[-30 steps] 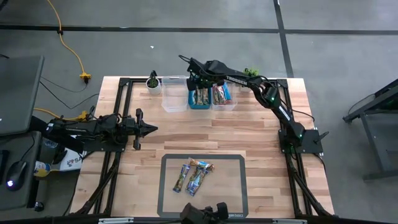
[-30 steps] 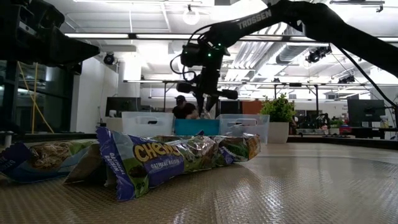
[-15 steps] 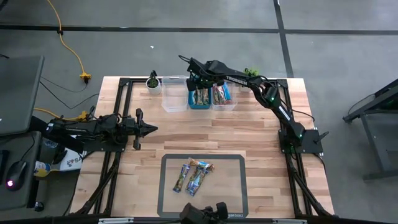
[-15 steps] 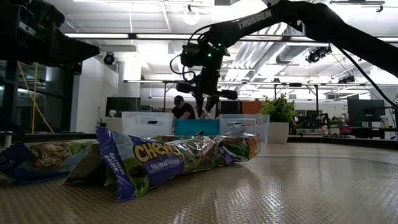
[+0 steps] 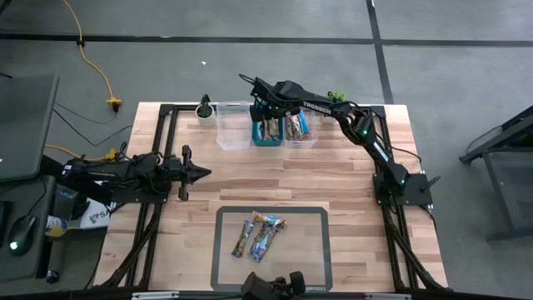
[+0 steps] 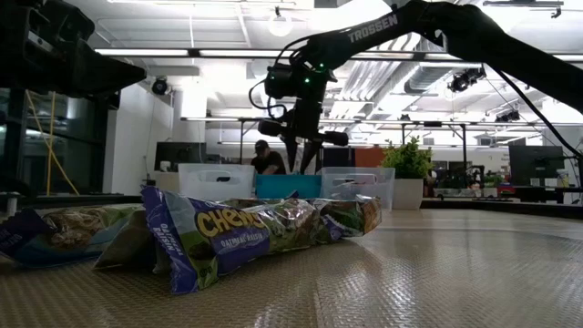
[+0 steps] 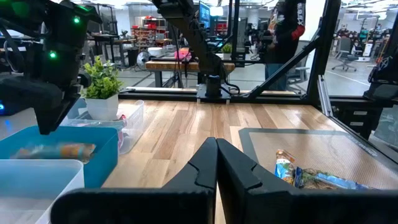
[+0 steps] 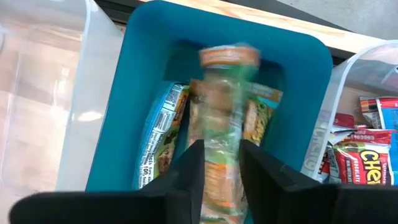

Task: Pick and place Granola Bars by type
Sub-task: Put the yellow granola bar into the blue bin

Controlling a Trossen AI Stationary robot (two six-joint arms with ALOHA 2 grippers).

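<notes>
1. Parked over the worktop's (image 5: 333, 171) left side: left hand (image 5: 202, 172), pinched to a point with nothing in it, aimed toward the middle — a waiting arm.
2. Toward the near edge, on the dark mat (image 5: 312, 250): loose granola bars (image 5: 258, 235) in a small overlapping cluster, blue and green wrappers among them, not yet sorted.
3. At the far edge, a row of three bins: clear bin (image 5: 232, 127) looking empty, blue bin (image 5: 268, 132) holding greenish-brown bars, clear right-hand bin (image 5: 301, 129) holding red-wrapped bars.
4. Poised above the blue bin: right hand (image 8: 219, 167), fingers set narrowly with a green-and-brown bar (image 8: 222, 118) between them, upright and blurred — hard to say whether gripped or already slipping free.
5. Step in hand, by judgement: the drop of a bar into the matching bin, the release apparently under way.
6. Next move likely calls for fingers spread enough to clear the wrapper, a lift straight up clear of the bin wall, then a reach to the mat for another bar — type checked first.
</notes>
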